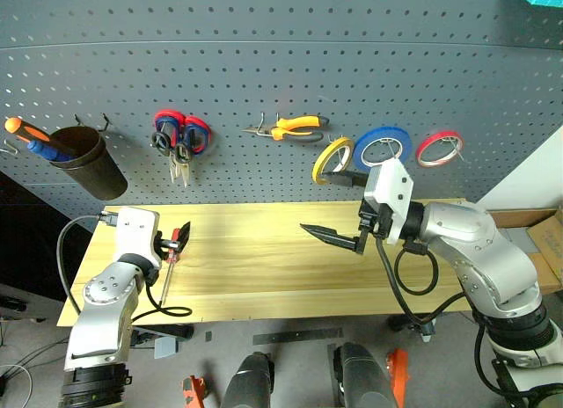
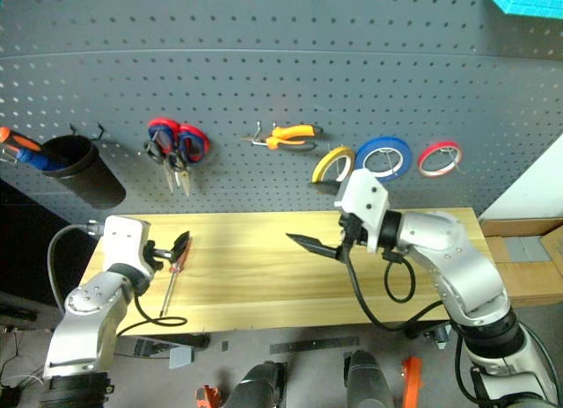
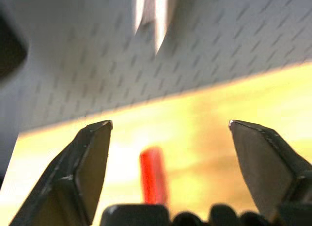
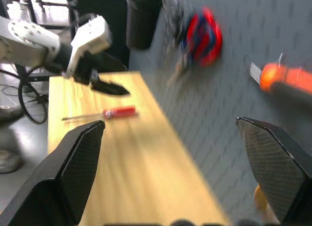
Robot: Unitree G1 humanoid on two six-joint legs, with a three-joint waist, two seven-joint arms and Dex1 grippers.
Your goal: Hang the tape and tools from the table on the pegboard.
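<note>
The slim red-handled screwdriver [image 2: 173, 275] lies flat on the light yellowish wooden desk [image 2: 264, 285], beneath the left claw [image 2: 179, 247], whose fingers are spread. The right claw [image 1: 339, 236] hovers spread above the desk's middle. Yellow-tan tape ring [image 1: 332, 159] and orange-handled pliers [image 1: 290, 127] hang on the dark grey pegboard [image 1: 264, 65].

Red-handled screwdriver [image 1: 171, 265]: flat on the worktop [image 1: 264, 267] near its left end, shaft toward the front edge. Orange-and-black pliers [image 1: 290, 127]: hung level on the pegboard [image 1: 264, 74], centre. Red-and-blue-handled scissors [image 1: 161, 142]: on a hook left of them, blades down. Yellow tape [image 1: 332, 159]: hung right of the pliers
</note>
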